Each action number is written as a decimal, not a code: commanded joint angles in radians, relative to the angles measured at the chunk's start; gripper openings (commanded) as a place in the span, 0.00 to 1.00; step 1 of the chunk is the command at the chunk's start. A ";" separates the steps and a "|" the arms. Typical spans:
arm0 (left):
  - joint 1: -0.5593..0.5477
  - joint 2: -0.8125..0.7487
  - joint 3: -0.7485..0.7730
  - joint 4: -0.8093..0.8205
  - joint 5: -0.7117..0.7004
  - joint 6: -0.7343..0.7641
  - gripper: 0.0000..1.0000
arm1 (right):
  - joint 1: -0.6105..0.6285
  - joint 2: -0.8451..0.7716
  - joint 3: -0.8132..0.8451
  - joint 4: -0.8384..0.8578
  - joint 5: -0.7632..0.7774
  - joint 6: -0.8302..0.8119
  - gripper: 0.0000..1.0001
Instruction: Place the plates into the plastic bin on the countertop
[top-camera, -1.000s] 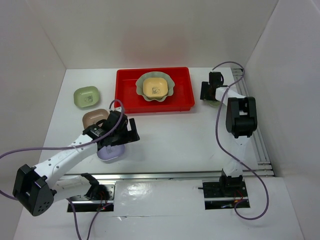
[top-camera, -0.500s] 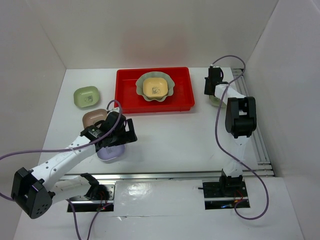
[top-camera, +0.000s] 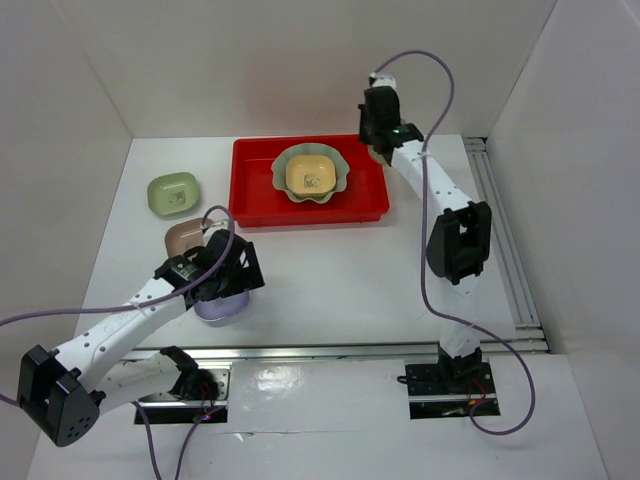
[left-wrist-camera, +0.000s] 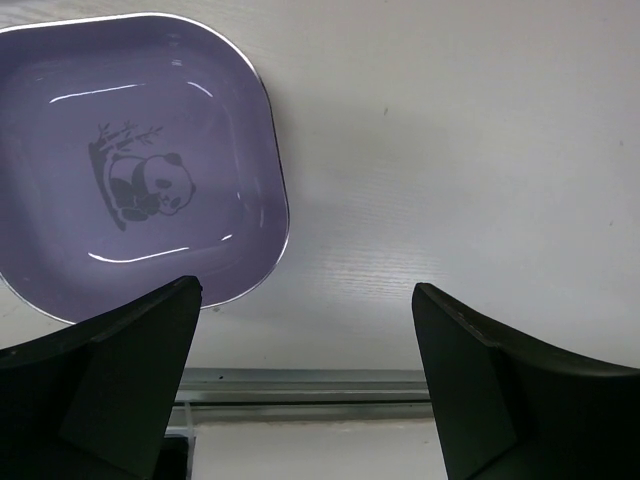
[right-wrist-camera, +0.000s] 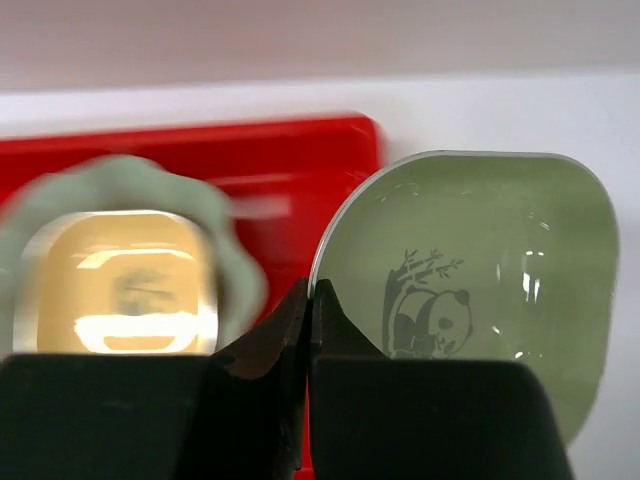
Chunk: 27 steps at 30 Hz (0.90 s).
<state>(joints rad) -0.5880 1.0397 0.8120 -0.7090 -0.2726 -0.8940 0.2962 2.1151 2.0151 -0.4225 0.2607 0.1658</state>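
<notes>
The red plastic bin (top-camera: 258, 186) holds a pale-green scalloped plate (top-camera: 284, 176) with a yellow plate (top-camera: 310, 175) nested in it. My right gripper (right-wrist-camera: 312, 290) is shut on the rim of an olive-green panda plate (right-wrist-camera: 480, 260), held in the air over the bin's (right-wrist-camera: 290, 150) right end. In the top view that gripper (top-camera: 376, 135) hangs above the bin's back right corner. A lavender panda plate (left-wrist-camera: 130, 160) lies on the countertop (left-wrist-camera: 450, 150) just left of my open left gripper (left-wrist-camera: 305, 300), which hovers over it (top-camera: 222, 308) with nothing between its fingers.
Another olive-green plate (top-camera: 173, 193) and a tan-brown plate (top-camera: 183, 237) sit left of the bin. A metal rail (top-camera: 330, 350) runs along the near edge and another (top-camera: 505, 240) along the right side. White walls close in the back and sides.
My right gripper has shut on the olive-green plate, lifted it from right of the bin and carried it up-left over the bin's corner. The left gripper has edged nearer over the lavender plate.
</notes>
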 joint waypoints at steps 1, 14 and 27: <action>-0.004 -0.041 -0.025 -0.014 -0.030 -0.034 1.00 | 0.121 -0.020 0.169 -0.042 0.089 0.014 0.00; -0.004 -0.050 -0.059 -0.032 -0.152 -0.112 1.00 | 0.254 0.177 0.255 0.128 -0.027 0.218 0.00; -0.004 0.057 -0.050 0.054 -0.174 -0.102 1.00 | 0.264 0.296 0.298 0.159 -0.138 0.230 0.00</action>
<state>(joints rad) -0.5880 1.0855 0.7593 -0.7021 -0.4232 -0.9974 0.5480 2.4229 2.2623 -0.3439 0.1375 0.3813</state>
